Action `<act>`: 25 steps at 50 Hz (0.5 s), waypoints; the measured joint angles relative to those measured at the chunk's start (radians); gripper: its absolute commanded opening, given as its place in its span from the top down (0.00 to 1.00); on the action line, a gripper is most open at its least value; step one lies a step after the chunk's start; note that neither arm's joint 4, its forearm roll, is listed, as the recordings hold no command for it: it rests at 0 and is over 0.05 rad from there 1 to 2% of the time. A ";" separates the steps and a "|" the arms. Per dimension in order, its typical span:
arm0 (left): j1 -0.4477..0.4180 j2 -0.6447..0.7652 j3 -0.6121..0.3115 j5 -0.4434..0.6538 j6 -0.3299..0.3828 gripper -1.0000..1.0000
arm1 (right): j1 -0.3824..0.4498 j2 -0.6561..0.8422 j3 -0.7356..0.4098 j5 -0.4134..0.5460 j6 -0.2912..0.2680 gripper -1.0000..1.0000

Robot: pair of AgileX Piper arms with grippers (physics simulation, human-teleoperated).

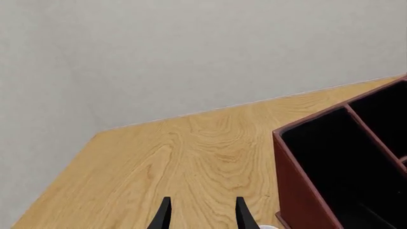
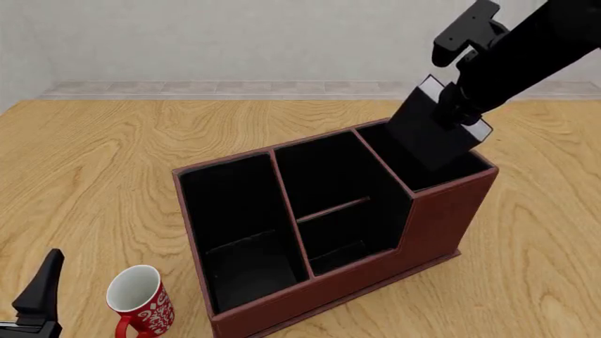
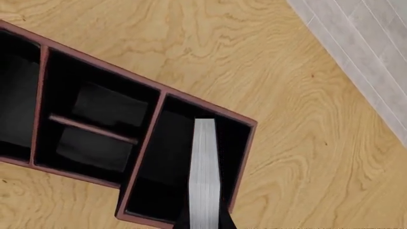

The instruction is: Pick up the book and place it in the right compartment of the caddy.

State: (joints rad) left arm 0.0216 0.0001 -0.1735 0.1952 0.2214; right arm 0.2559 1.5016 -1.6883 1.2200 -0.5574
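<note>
My right gripper [image 2: 457,105] is shut on the black book [image 2: 427,135] and holds it tilted over the reddish-brown caddy [image 2: 441,218]. The book's lower end hangs at the mouth of the right compartment [image 2: 379,143]. In the right wrist view the book's white page edges [image 3: 205,176] stand over that same slot [image 3: 167,162], near its outer wall. My left gripper [image 2: 38,299] is open and empty, low at the near left, beside the caddy's left end [image 1: 299,191].
A red-and-white patterned mug [image 2: 139,301] stands upright near the caddy's front left corner, close to my left gripper. The caddy's middle slot [image 2: 329,204] has a low divider. The wide left slot [image 2: 239,232] has a low front. The table's far edge meets a grey wall.
</note>
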 measured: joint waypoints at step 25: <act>0.002 0.000 -0.002 0.003 0.003 0.00 | 0.006 0.005 0.010 0.000 0.012 1.00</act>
State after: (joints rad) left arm 0.0235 0.0000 -0.1754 0.1985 0.2242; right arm 0.2618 1.5066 -1.6784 1.2200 -0.5451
